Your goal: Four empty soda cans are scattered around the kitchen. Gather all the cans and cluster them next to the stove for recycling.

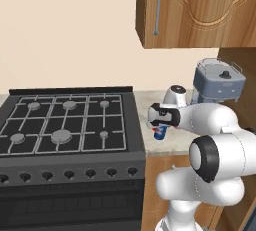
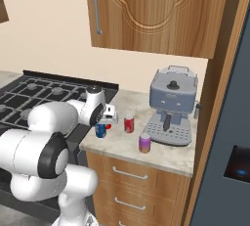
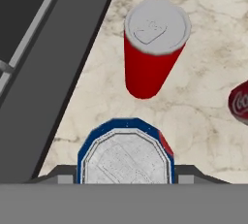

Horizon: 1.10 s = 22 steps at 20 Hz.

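**Blue-and-white can in the pincer, right beside the stove**

Closest in, the pincer sits with its two dark fingertips pressed to either side of the blue-and-white can; from the hand camera the silvery top of that can fills the gap between them, so the jaws are partly closed around it and gripping. In the right base view the same can hangs under the hand at the counter's left end, close to the stove edge; whether its base touches the marble I cannot tell.

Just past it, the red can stands upright on the counter, near the stove's dark side rim. In the right base view it peeks out behind the hand, mostly hidden.

A little to the right, the reddish-pink can stands upright too, apart from the red one. Nearer the counter's front edge and further right again, the pale pink-lilac can stands upright, just in front of the coffee machine's tray.

To the left, the stove spreads wide, grey grates over grey burners, a row of knobs along its front. All four cans are on the short stretch of counter between stove and coffee machine.

Beyond, a wooden wall cabinet hangs above the counter, against the cream wall.
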{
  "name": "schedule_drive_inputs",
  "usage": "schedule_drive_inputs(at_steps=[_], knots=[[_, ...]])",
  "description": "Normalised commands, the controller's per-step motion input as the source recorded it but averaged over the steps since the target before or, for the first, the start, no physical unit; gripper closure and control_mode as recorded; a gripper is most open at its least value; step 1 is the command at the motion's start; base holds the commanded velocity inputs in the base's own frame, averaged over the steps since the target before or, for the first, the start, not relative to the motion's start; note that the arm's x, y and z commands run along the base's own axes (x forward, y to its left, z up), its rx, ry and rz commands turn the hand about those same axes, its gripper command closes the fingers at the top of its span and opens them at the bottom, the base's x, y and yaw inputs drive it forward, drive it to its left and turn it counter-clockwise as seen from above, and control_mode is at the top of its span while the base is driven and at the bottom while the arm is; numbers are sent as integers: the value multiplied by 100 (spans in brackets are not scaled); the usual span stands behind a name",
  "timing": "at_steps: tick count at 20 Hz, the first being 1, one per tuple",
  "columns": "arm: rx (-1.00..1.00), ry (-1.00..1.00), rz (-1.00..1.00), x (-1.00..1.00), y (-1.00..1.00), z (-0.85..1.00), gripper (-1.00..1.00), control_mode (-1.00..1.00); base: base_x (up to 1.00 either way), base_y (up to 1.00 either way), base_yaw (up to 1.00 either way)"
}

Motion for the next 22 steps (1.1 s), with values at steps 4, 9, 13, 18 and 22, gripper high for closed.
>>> schedule_drive_inputs(at_steps=[4, 9, 13, 18, 22], knots=[[0, -1, 0, 0, 0, -14, 100, -100, 0, 0, 0], [0, -1, 0, 3, 0, -13, 100, -100, 0, 0, 0], [0, -2, 0, 9, 0, -10, 100, -100, 0, 0, 0], [0, 0, 0, 1, 0, -9, -100, -100, 0, 0, 0], [0, -1, 0, 0, 0, -2, -100, -100, 0, 0, 0]])
